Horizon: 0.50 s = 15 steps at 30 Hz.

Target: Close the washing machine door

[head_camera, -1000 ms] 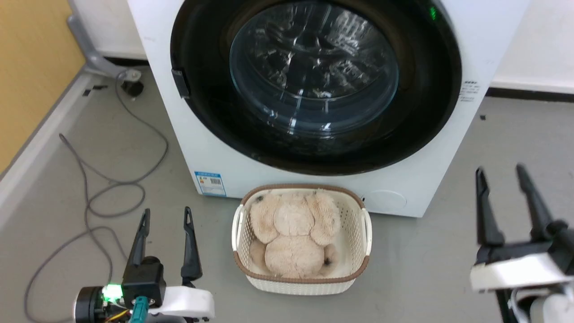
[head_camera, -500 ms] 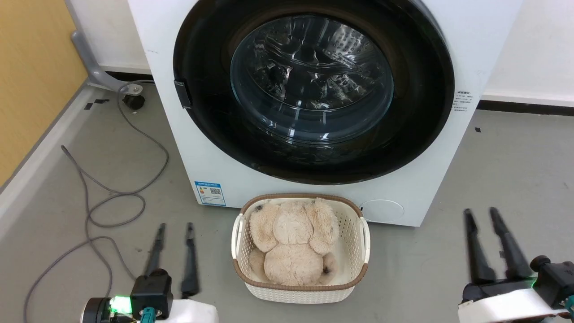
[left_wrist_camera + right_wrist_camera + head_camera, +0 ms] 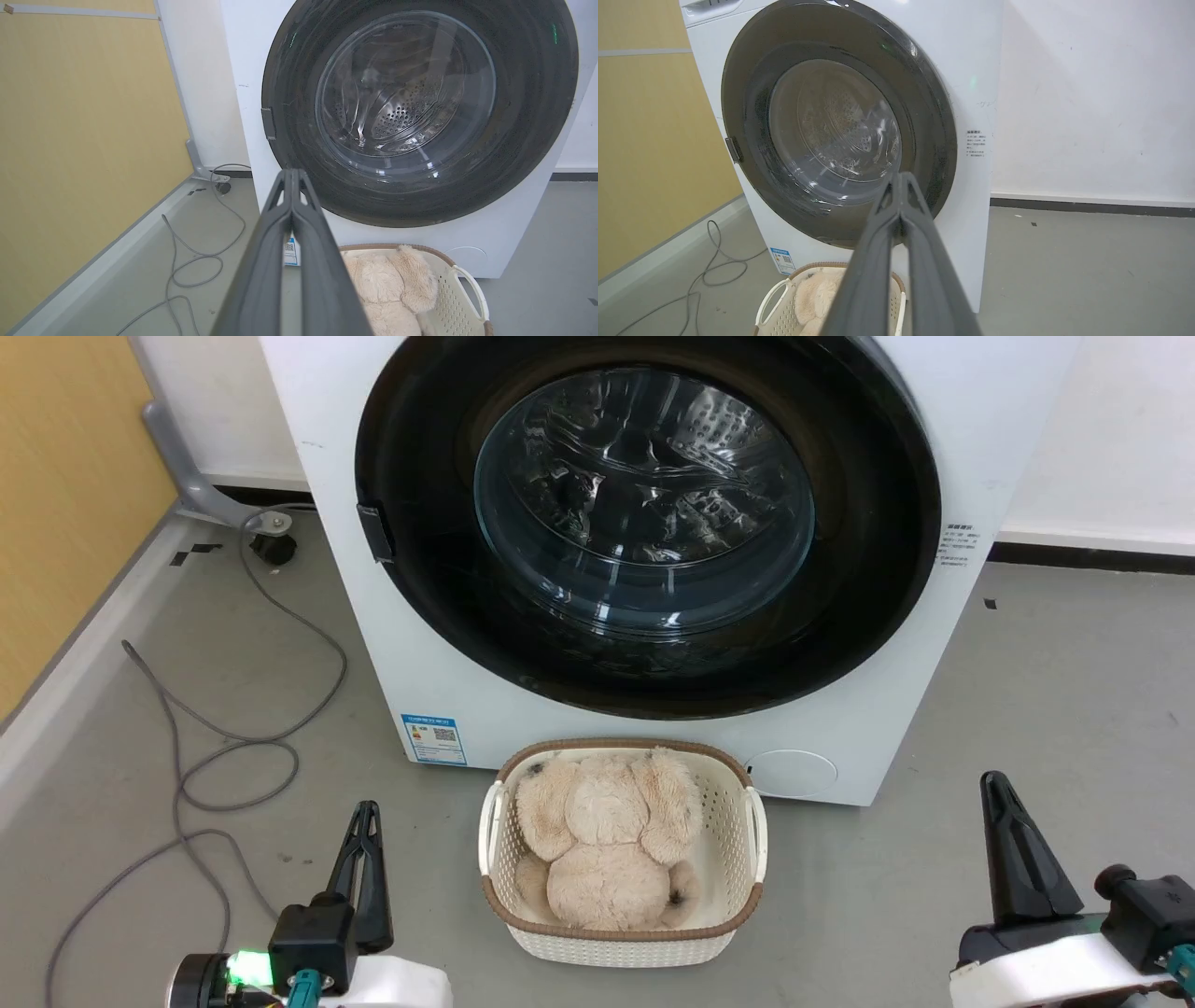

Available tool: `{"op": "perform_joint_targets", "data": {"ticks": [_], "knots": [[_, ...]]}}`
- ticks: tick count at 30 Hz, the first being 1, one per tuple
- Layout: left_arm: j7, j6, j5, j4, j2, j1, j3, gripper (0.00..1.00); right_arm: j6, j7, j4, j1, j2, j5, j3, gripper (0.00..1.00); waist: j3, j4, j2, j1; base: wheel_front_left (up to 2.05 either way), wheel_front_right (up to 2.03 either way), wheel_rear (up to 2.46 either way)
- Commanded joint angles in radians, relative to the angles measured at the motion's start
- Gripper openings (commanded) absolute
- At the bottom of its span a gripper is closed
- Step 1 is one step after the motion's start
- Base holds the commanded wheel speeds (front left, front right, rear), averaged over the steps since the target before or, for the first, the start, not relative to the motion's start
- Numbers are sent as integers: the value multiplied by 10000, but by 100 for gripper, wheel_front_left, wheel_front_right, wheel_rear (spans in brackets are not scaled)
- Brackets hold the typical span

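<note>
The washing machine [image 3: 448, 672] is a big white box with a small blue sticker [image 3: 433, 739] low on its front. Its round glossy black door [image 3: 878, 523] lies flat against the front, the clear glass bowl [image 3: 644, 499] in its middle. The door [image 3: 299, 70] and door [image 3: 752, 107] show in both wrist views too. My left gripper [image 3: 366, 817] is low at the left, fingers pressed together on nothing. My right gripper [image 3: 997, 789] is low at the right, also shut and empty. Both hang well back from the machine, above the floor.
A white woven basket [image 3: 742, 859] with a beige plush toy [image 3: 607, 849] stands on the grey floor right before the machine, between my grippers. Grey cables [image 3: 233, 747] loop on the floor at the left, by a yellow wall panel [image 3: 65, 476].
Both grippers have gone from open to shut and dropped lower in view. The head camera has tilted a little. The door has stayed flat against the machine.
</note>
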Motion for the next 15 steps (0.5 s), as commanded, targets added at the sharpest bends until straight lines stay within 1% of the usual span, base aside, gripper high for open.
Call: {"op": "perform_joint_targets", "data": {"ticks": [1, 15], "knots": [[56, -52, 12, -41, -19, -28, 52, 0, -1, 60, -37, -14, 6, -79, 26, 0, 1, -8, 0, 1, 0, 0, 0], [343, -264, 26, -103, -46, -59, 187, 0, -2, 348, -76, -27, 11, -257, 95, 0, 10, -77, 0, 1, 0, 0, 0]]}}
